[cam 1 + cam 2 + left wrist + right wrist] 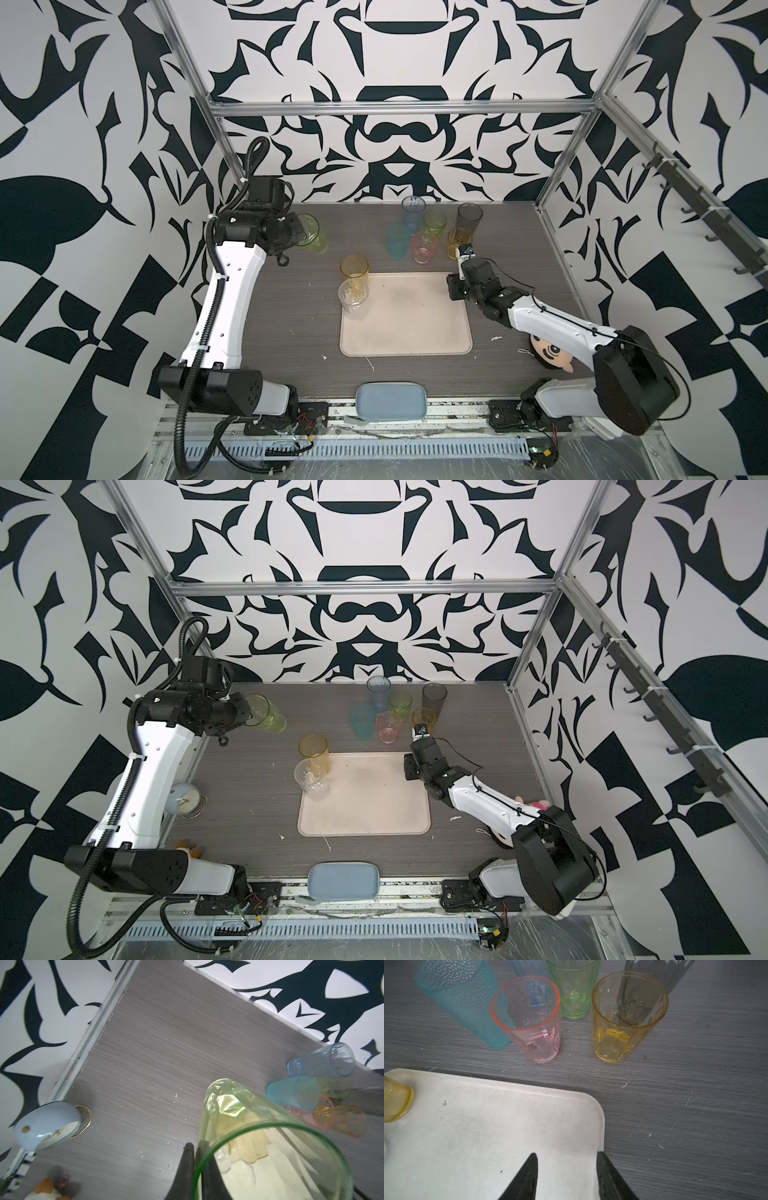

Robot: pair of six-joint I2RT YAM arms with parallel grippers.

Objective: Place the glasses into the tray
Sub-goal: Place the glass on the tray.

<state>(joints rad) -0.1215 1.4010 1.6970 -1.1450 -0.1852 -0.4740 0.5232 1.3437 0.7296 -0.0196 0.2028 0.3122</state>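
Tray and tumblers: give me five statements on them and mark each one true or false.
1. The left jaws are shut on the rim of the green tumbler. True.
2. The right jaws hold the pink tumbler. False: they stand open and empty over a corner of the tray.
3. Nothing is in the tray. False: the yellow tumbler and the colourless tumbler stand at its left edge.
4. The pink tumbler stands upright on the table beyond the tray. True.
5. The smoky grey tumbler is taller than the amber tumbler beside it. True.
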